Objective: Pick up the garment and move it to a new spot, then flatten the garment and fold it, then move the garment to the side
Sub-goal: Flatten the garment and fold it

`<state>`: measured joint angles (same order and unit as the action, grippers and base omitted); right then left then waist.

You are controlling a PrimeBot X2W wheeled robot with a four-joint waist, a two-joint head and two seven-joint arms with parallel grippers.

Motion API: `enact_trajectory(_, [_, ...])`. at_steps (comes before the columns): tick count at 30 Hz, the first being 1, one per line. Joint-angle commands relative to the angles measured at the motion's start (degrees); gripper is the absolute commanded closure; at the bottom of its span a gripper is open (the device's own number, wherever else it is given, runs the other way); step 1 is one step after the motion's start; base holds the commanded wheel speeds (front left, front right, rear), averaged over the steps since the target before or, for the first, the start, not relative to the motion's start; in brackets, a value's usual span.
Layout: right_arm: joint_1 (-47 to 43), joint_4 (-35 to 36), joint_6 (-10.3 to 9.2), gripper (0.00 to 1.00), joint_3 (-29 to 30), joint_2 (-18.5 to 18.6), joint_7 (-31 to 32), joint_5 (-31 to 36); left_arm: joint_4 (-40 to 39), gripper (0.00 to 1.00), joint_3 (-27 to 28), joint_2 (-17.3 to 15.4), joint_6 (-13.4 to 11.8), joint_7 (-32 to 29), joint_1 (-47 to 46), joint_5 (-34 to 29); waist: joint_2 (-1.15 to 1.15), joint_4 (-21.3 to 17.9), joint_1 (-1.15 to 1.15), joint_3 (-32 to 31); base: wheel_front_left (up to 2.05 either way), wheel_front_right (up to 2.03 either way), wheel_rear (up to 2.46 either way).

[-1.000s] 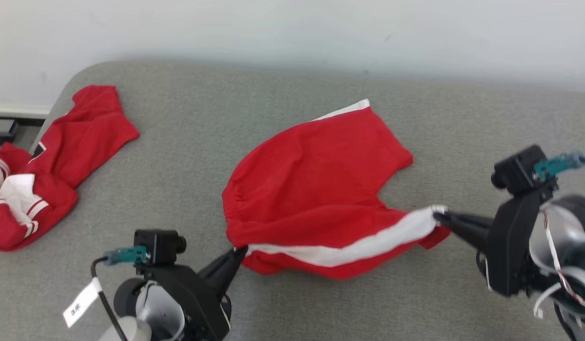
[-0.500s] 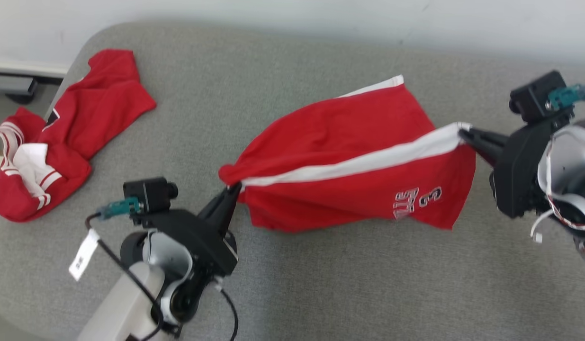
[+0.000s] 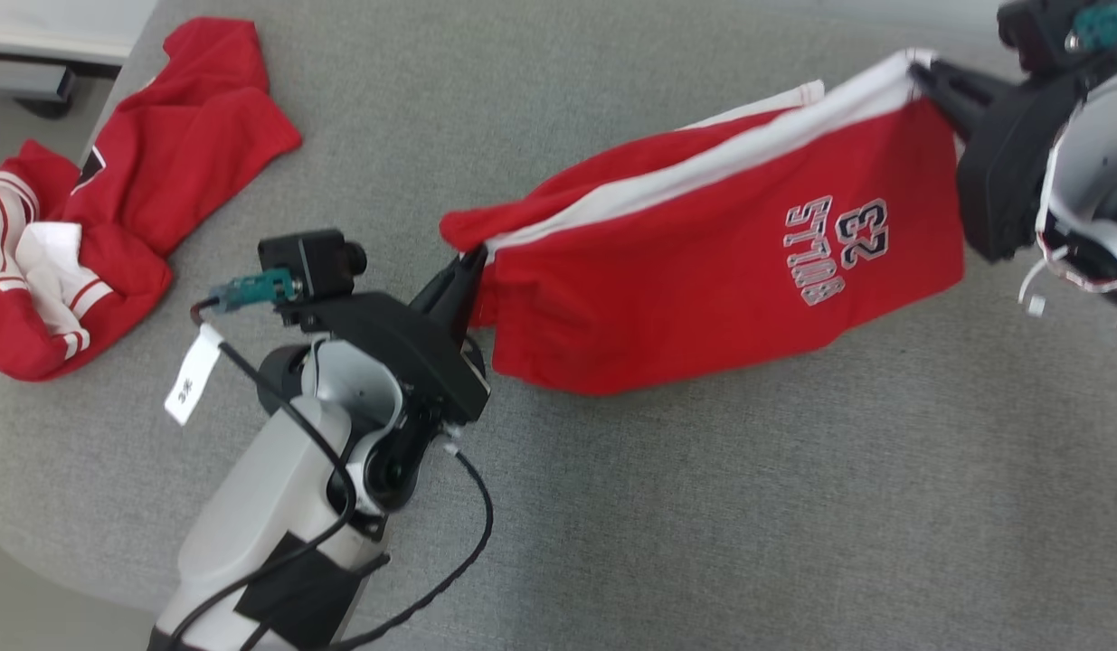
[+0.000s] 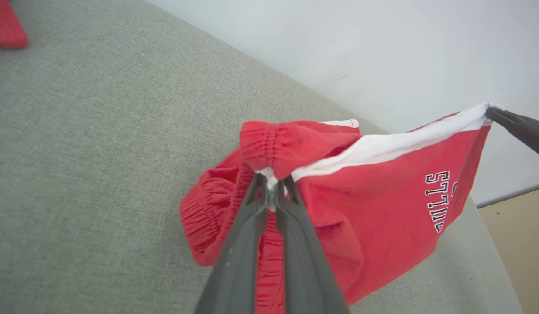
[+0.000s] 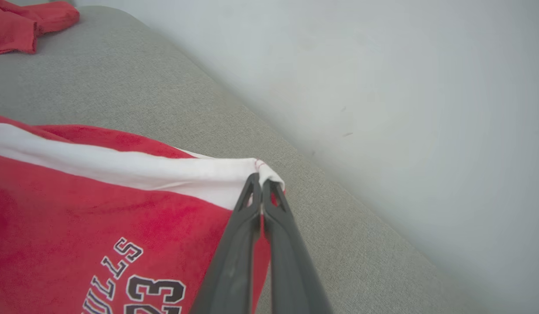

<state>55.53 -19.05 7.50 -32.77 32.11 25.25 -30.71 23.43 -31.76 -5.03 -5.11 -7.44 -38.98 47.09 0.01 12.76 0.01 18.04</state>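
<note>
The garment [image 3: 694, 262] is a pair of red shorts with a white side stripe and a number print, hanging stretched between both grippers above the grey table [image 3: 703, 506]. My left gripper [image 3: 475, 259] is shut on the elastic waistband end; in the left wrist view that gripper [image 4: 271, 181] pinches the garment [image 4: 382, 196] at the stripe's start. My right gripper [image 3: 918, 70] is shut on the white hem corner, higher up at the upper right. In the right wrist view this gripper [image 5: 260, 181] clamps the garment [image 5: 99, 226] at its white corner.
A second red and white garment [image 3: 106, 208] lies crumpled at the table's far left edge [image 3: 33, 506]. A pale wall [image 5: 404, 109] runs along the table's far side. The grey surface in front of and right of the shorts is bare.
Both grippers still hold the shorts off the table, the right one higher. The cloth turned over, so the printed number now faces up. The head camera has tilted down.
</note>
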Motion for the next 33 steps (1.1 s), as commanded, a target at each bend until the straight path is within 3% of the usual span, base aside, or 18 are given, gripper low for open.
enact_trajectory(1, [1.3,-0.6,0.00,1.00,-0.3,-0.1,-0.7,0.3,0.2,1.00,0.1,0.0,-0.2,0.3,-1.0,-0.2,-0.01,0.5,-0.01,1.1,0.00,0.00,0.00])
enact_trajectory(9, [10.1,-10.3,0.00,1.00,-7.1,-1.1,-5.2,-0.5,3.1,1.00,-0.8,1.5,0.1,1.3,-5.8,1.6,-0.01,2.4,-0.01,3.9,0.00,0.00,0.00])
enact_trajectory(20, [16.1,-22.1,0.00,1.00,-12.2,-3.8,-10.2,-2.1,6.8,1.00,-5.0,2.0,-0.8,4.2,-11.2,6.9,-0.01,4.6,-0.01,6.8,0.00,0.00,0.00])
enact_trajectory(21, [16.6,-23.0,0.00,1.00,-12.4,-4.1,-10.9,-2.4,7.2,0.96,-5.7,2.0,-0.9,4.6,-11.7,7.3,-0.01,4.7,-0.01,7.2,0.00,0.00,0.00])
enact_trajectory(22, [17.4,-24.9,0.00,1.00,-12.2,-4.8,-12.6,-2.6,8.1,0.00,-6.9,2.0,-1.3,5.6,-12.9,8.1,-0.01,4.9,-0.01,7.7,0.00,0.00,0.00])
enact_trajectory(23, [17.7,-26.0,0.00,0.62,-12.2,-5.2,-13.4,-2.4,8.6,0.00,-7.5,2.0,-1.2,6.1,-13.4,8.6,-0.01,5.0,-0.01,7.8,0.00,0.00,0.00])
enact_trajectory(24, [17.9,-26.9,0.00,0.00,-12.3,-5.6,-14.2,-2.3,9.1,0.00,-8.1,2.0,-1.2,6.4,-13.9,8.9,-0.01,5.1,-0.01,8.0,0.00,0.00,0.00])
enact_trajectory(33, [20.1,-32.5,0.00,0.00,-13.5,-8.7,-19.7,-2.6,13.9,0.00,-10.6,2.0,-1.1,13.2,-17.6,10.4,-0.01,5.4,-0.01,7.9,0.00,0.00,0.00])
